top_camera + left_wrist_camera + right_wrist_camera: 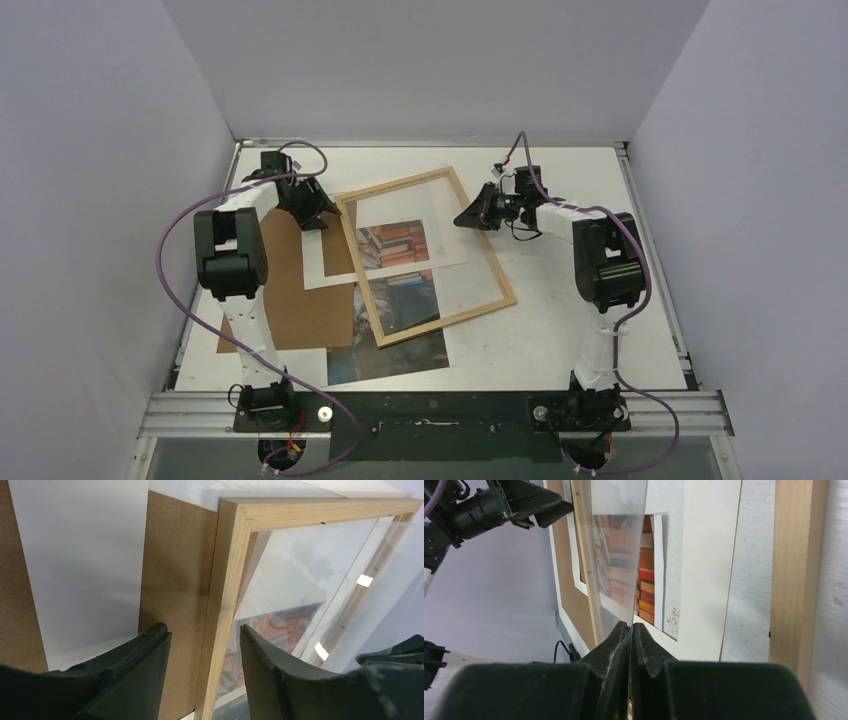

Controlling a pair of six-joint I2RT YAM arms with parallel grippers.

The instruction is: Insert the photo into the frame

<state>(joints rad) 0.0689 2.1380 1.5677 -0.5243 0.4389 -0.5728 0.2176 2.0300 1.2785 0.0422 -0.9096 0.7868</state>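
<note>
Pinching the clear pane (619,530) edge-on, my right end effector (630,627) is closed tight. The left end effector (204,630) stands half wide, astride the left rail of the frame (225,580). The photo (395,358) lies flat under frame and white mat (325,265), long axis toward the bases. I judge the left arm a little nearer. No writing is readable.

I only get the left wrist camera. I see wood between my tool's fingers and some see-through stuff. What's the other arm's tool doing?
Observer: The right tool is pinched shut on the edge of a clear sheet.
Operator: I can see a bit of some books. Where's the whole picture?
Observer: The photo lies flat under the frame, and its near end sticks out past the frame's near rail.
</note>
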